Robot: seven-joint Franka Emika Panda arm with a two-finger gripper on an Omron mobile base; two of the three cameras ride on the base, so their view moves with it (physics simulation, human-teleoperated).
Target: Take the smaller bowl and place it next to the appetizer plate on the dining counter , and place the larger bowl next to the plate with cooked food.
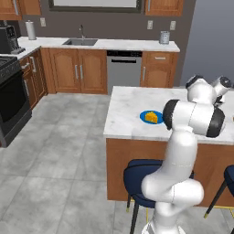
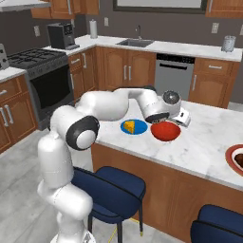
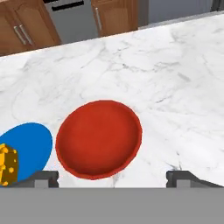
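The smaller bowl (image 3: 99,138), glossy red, rests upright on the dining counter (image 3: 175,78), right beside the appetizer plate (image 3: 26,146). That blue plate carries a yellow cheese wedge (image 3: 8,165). My gripper (image 3: 113,178) hovers just over the near side of the bowl, open, with its fingertips (image 3: 46,177) spread wide and nothing between them. From the right base view, the gripper (image 2: 182,117) is just behind the red bowl (image 2: 165,131), and the blue plate (image 2: 134,126) lies to its left. The plate with cooked food (image 2: 236,159) sits at the counter's right end. The larger bowl is out of view.
Navy stools (image 2: 109,190) stand along the counter's near side. Across the aisle are a dishwasher (image 2: 174,73), a sink worktop (image 2: 137,42), a stove (image 2: 35,59) and a coffee machine (image 2: 63,35). Bare marble (image 2: 209,137) stretches between the red bowl and the rimmed plate.
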